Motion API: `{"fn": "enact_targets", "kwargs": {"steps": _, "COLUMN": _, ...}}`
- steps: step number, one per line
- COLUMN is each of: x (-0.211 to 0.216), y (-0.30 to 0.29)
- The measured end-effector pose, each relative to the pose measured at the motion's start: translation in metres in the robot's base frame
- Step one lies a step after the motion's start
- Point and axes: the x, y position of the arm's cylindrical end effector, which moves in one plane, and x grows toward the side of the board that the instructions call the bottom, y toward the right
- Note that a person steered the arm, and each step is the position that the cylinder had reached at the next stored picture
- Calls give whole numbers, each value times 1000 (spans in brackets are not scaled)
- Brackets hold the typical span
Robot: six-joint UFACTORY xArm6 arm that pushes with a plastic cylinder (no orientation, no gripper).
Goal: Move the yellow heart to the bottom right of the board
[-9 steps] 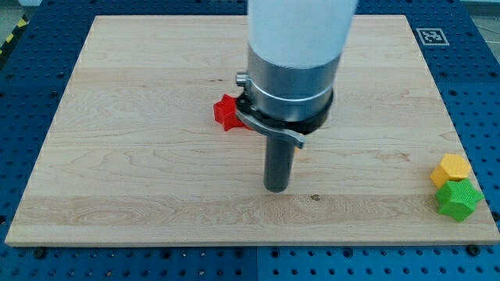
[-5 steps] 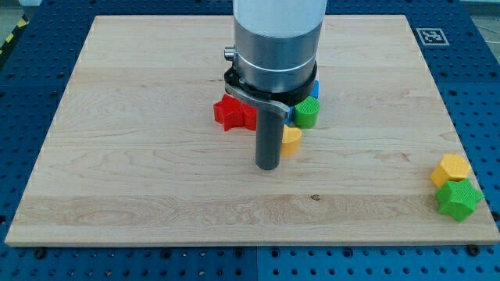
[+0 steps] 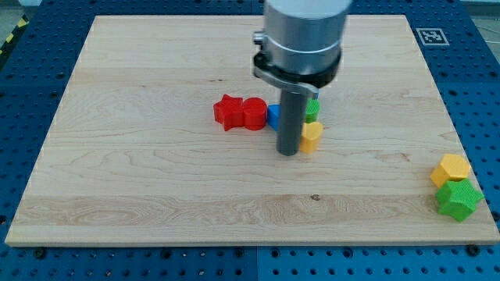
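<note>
A pale wooden board point(image 3: 141, 156) lies on a blue perforated desk point(image 3: 23, 86), and the arm's dark straight rod comes down from a grey metal cylinder point(image 3: 303, 39) near the view's top centre. My tip point(image 3: 288, 152) rests on the board just at the view's left of the small yellow heart-shaped block point(image 3: 312, 136), touching or all but touching its side; the rod hides that block's left edge, so the exact contact cannot be made out. There is no pincer on this arm, only the rod, so no open or closed state can be told. The yellow heart sits near the middle of the board, slightly toward the view's right, well apart from the board's bottom right corner. Directly above the heart, toward the view's top, a green block point(image 3: 312, 108) stands close to it, its shape largely hidden by the rod. At the rod's left a small blue block point(image 3: 273, 116) peeks out, only partly visible. Further to the view's left a red cylinder-like block point(image 3: 253, 113) touches a red star-shaped block point(image 3: 228, 112), the pair forming a short row with the blue one. Near the board's bottom right edge a yellow-orange hexagonal block point(image 3: 451, 168) sits just above a green star-shaped block point(image 3: 458, 199), the two touching. A black-and-white marker tag point(image 3: 432, 36) lies at the board's top right corner.
</note>
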Motion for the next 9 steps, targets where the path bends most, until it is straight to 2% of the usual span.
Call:
{"fn": "enact_targets", "kwargs": {"steps": 2, "x": 0, "y": 21}}
{"fn": "enact_targets", "kwargs": {"steps": 9, "x": -54, "y": 46}}
